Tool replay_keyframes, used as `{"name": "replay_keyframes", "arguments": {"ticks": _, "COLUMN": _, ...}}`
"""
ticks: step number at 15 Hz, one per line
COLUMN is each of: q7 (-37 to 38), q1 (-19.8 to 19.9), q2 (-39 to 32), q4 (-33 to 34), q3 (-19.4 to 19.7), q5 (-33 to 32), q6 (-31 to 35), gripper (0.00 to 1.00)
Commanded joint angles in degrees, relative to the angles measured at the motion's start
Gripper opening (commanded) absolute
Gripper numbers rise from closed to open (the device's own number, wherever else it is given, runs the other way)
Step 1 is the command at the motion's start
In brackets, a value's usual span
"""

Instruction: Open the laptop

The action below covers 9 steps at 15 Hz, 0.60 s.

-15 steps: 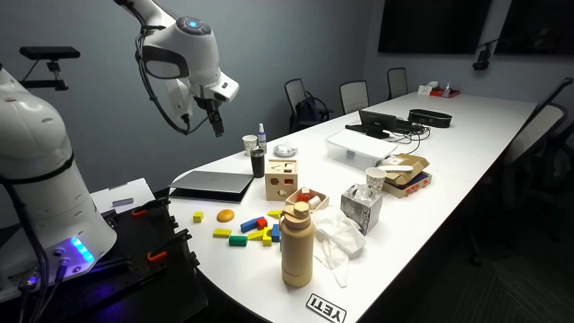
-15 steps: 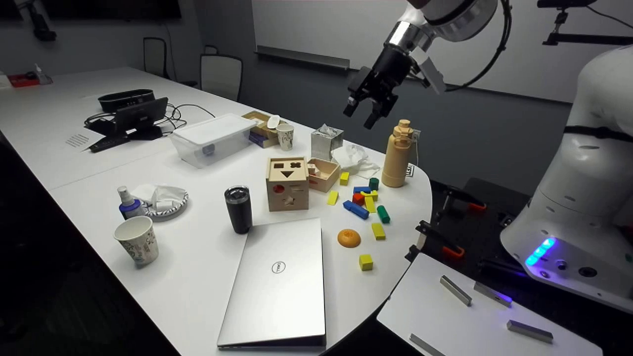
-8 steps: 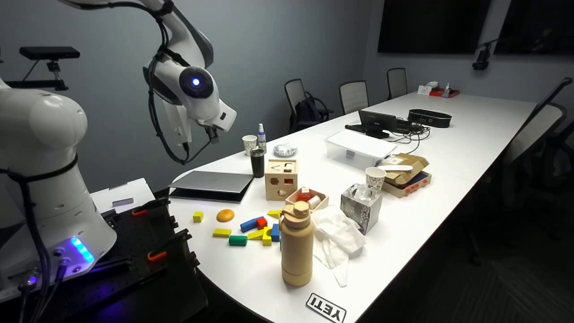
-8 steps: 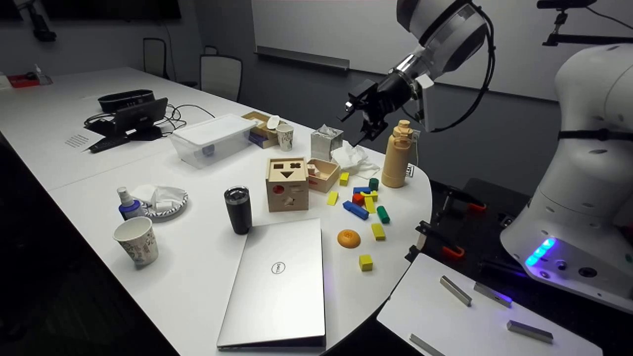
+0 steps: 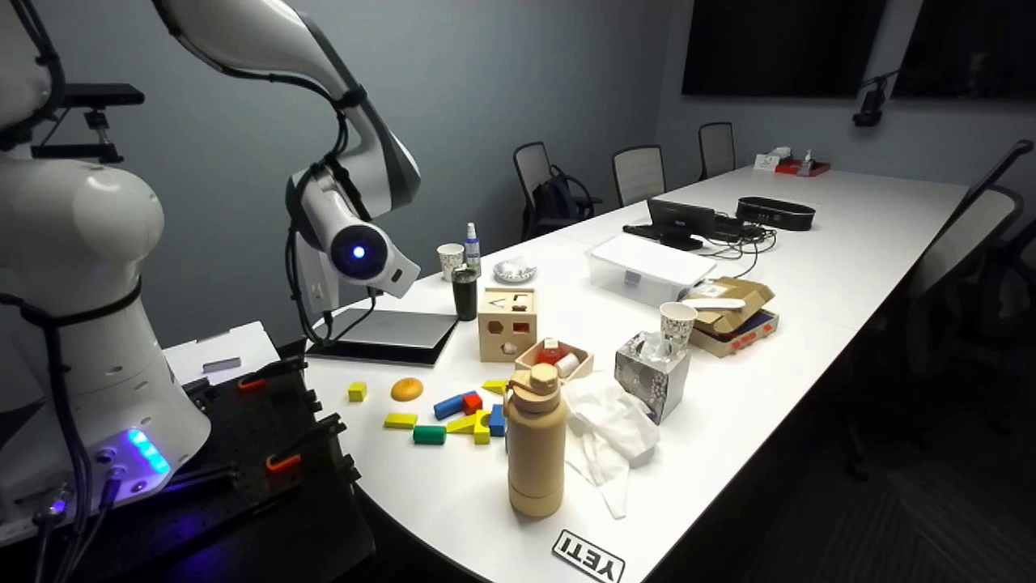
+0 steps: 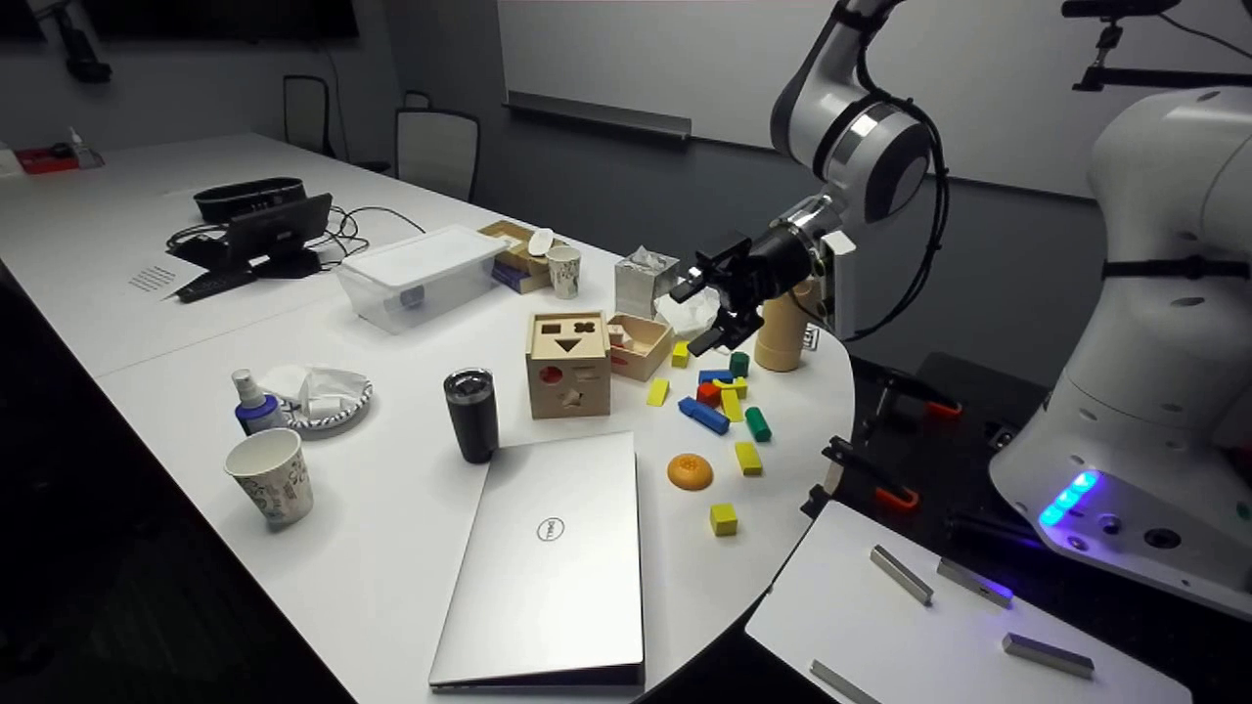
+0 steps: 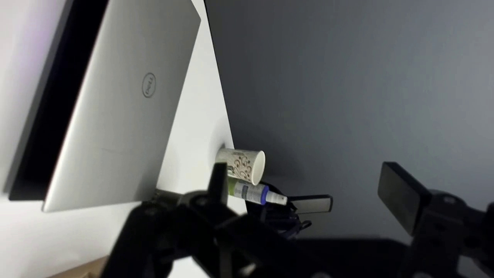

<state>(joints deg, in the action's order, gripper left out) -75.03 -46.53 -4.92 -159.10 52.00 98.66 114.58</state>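
Note:
The laptop (image 6: 548, 577) lies on the white table with its silver-grey lid almost down. It also shows in an exterior view (image 5: 396, 328) and in the wrist view (image 7: 127, 104), where a dark gap runs along the front edge between lid and base. My gripper (image 6: 696, 315) is open and empty, above the table over the loose blocks, apart from the laptop and tilted sideways. In the wrist view the gripper (image 7: 305, 179) has its two fingers wide apart with nothing between them, and the laptop lies to the left of both. The fingers are hidden behind the wrist in an exterior view.
A black tumbler (image 6: 471, 416) stands at the laptop's far corner, beside the wooden shape box (image 6: 569, 364). Several loose blocks (image 6: 704, 415) and an orange piece (image 6: 691, 471) lie beside the laptop. A tan bottle (image 5: 537, 445), paper cup (image 6: 270, 476) and spray bottle (image 6: 256, 406) stand on the table.
The arm has come down, and the gripper has dropped but is still well above the blocks. The wrist has turned so the fingers point more sideways. The laptop has not moved.

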Motion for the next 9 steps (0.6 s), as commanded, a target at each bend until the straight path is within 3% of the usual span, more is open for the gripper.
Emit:
{"name": "replay_keyframes", "arguments": {"ticks": 1, "q7": 1.3, "q1": 13.1, "q2": -13.1, "q4": 4.5, "q3": -16.2, "q5": 4.3, "q6": -6.2, "gripper": 1.00}}
{"name": "replay_keyframes", "arguments": {"ticks": 5, "q7": -0.7, "q1": 29.9, "q2": -25.5, "q4": 13.6, "q3": -34.6, "q5": 6.7, "q6": -2.8, "gripper": 1.00}}
{"name": "replay_keyframes", "arguments": {"ticks": 9, "q7": -3.2, "q1": 38.1, "q2": -40.1, "q4": 27.5, "q3": -41.3, "q5": 8.6, "q6": -0.1, "gripper": 1.00}}
